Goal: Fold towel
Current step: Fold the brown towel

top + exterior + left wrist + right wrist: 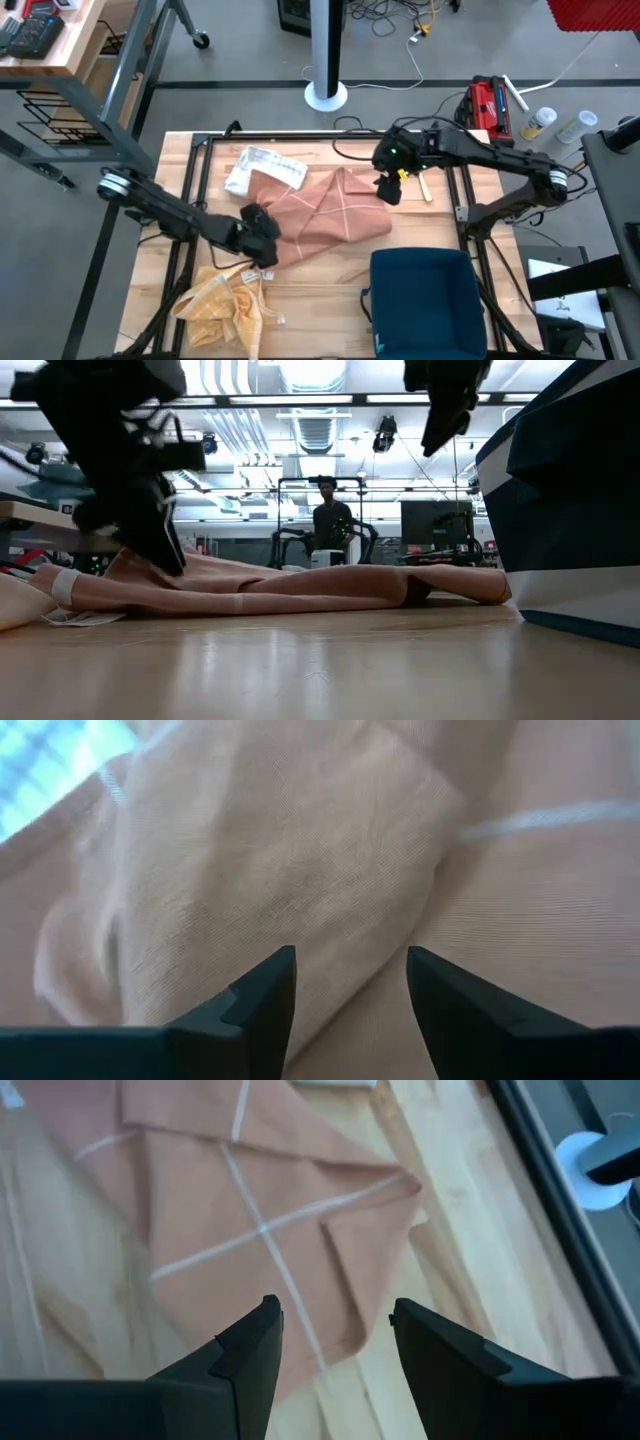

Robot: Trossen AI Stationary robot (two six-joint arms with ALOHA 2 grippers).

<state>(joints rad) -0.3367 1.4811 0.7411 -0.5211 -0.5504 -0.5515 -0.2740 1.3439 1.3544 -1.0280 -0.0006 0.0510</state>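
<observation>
two claws hang open at the pink towel on the bench: left claw low at one edge, right claw above the opposite corner. it looks soft and floppy, so pinch corners.

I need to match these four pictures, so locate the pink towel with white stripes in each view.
High view: pink towel at table centre, between both grippers.
Low view: it lies flat across the middle.
Left wrist view: it fills the picture.
Right wrist view: it lies beyond the fingers.
Shared landmark: its crossing white stripes.
</observation>
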